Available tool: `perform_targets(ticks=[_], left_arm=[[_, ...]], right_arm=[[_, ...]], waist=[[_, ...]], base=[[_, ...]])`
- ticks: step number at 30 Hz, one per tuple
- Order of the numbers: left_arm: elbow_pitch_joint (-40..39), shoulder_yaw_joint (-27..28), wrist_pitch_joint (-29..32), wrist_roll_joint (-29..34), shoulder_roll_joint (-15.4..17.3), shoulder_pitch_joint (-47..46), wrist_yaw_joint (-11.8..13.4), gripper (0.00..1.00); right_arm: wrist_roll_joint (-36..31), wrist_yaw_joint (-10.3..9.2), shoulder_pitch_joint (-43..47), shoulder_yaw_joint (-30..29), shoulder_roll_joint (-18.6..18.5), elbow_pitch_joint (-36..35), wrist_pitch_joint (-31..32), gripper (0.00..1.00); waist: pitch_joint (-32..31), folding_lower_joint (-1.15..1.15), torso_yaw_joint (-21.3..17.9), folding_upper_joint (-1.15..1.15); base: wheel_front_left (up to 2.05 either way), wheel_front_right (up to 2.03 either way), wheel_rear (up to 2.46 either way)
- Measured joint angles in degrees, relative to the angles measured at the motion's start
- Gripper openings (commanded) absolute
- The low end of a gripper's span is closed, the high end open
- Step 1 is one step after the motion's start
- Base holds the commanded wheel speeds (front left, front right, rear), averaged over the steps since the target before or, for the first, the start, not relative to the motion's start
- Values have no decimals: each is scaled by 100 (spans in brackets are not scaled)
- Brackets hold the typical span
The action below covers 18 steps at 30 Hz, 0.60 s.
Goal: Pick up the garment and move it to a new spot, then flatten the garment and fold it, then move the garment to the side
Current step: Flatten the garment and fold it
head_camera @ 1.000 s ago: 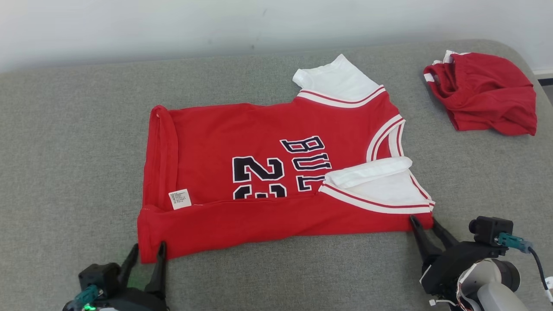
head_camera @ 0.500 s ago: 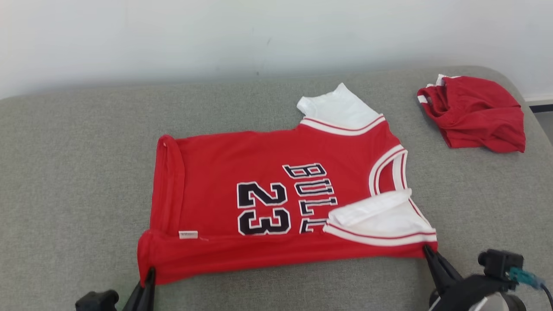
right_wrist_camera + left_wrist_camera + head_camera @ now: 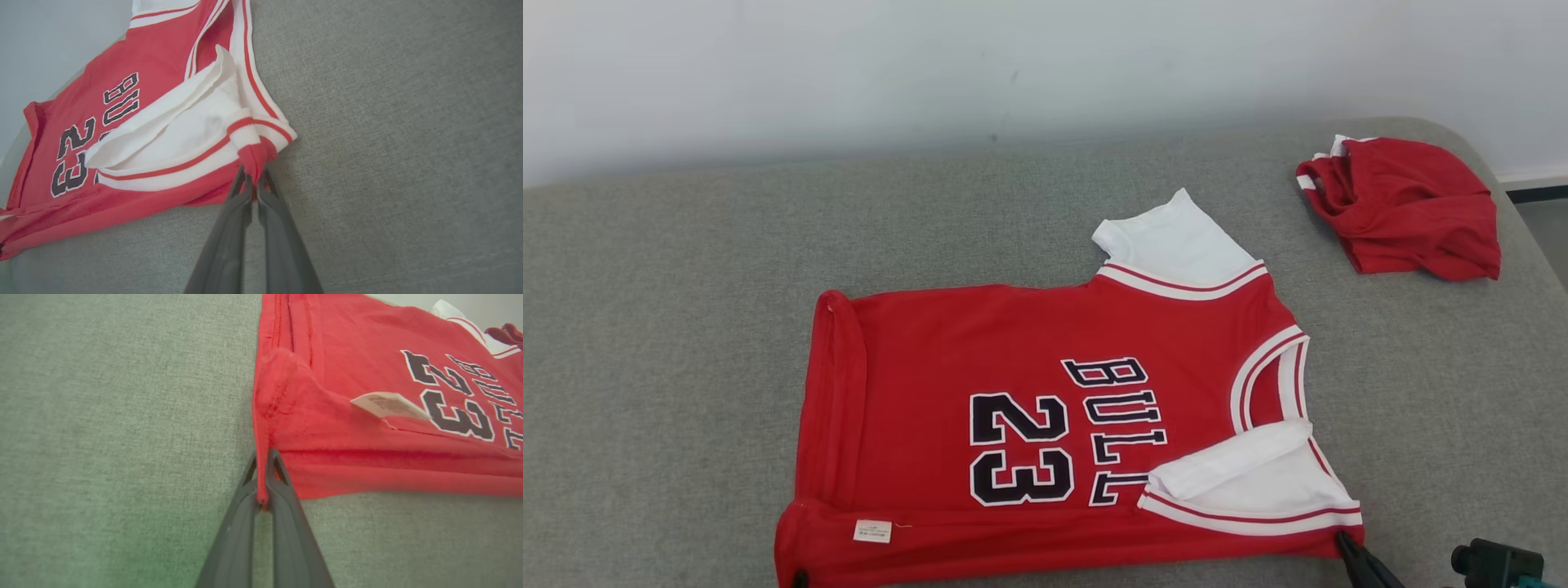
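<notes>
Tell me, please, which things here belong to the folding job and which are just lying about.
In the job:
- red jersey, spread on the grey cushion
- left gripper, shut on its near hem corner
- right gripper, shut on its near shoulder corner

Lying about:
- crumpled red garment, far right, apart from the jersey

The right tool (image 3: 253, 175) pinches a corner of the red jersey (image 3: 155, 61), beside its white sleeve (image 3: 184, 126).

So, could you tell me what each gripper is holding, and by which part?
Both hold the red jersey: left gripper pinches the near hem corner, right gripper the near corner beside the white sleeve.
</notes>
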Motion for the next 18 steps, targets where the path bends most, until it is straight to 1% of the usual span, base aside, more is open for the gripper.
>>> perform_targets(ticks=[1, 2, 3, 7, 11, 13, 15, 18], left_arm=[[26, 5, 0, 35, -13, -1, 0, 49], [15, 36, 0, 40, -51, -14, 0, 100], [12, 46, 0, 48, -74, -24, 0, 100], [-398, 326, 0, 189, -136, -24, 2, 100], [-1043, 792, -1, 497, -288, 69, 2, 100], [-1304, 971, 0, 757, -379, 163, 3, 100], [-1583, 1138, 0, 1027, -475, 197, 3, 100], [-1944, 1355, -1, 1433, -623, 222, 5, 100]], right_arm=[[-20, 0, 7, -62, 64, -14, 42, 33], [-130, 0, 19, -111, 94, -45, 43, 90], [-203, 0, 18, -156, 112, -85, 55, 100], [-405, 0, -16, -327, 186, -364, -97, 100], [-762, 0, -174, -332, 191, -678, -552, 100], [-943, 0, -229, -305, 247, -733, -853, 100], [-1267, 0, -288, -201, 250, -739, -1216, 100], [-1727, 0, -402, -44, 279, -582, -1783, 100]], waist=[[-7, 0, 7, 0], [-17, 0, 20, 0], [-31, 0, 32, 0], [-101, 0, 70, 0], [-171, 0, 92, 0], [-203, 0, 96, 0], [-227, 0, 110, 0], [-256, 0, 147, 0]], base=[[0, 0, 0], [0, 0, 0], [0, 0, 0], [0, 0, 0], [0, 0, 0], [0, 0, 0], [0, 0, 0], [0, 0, 0]])
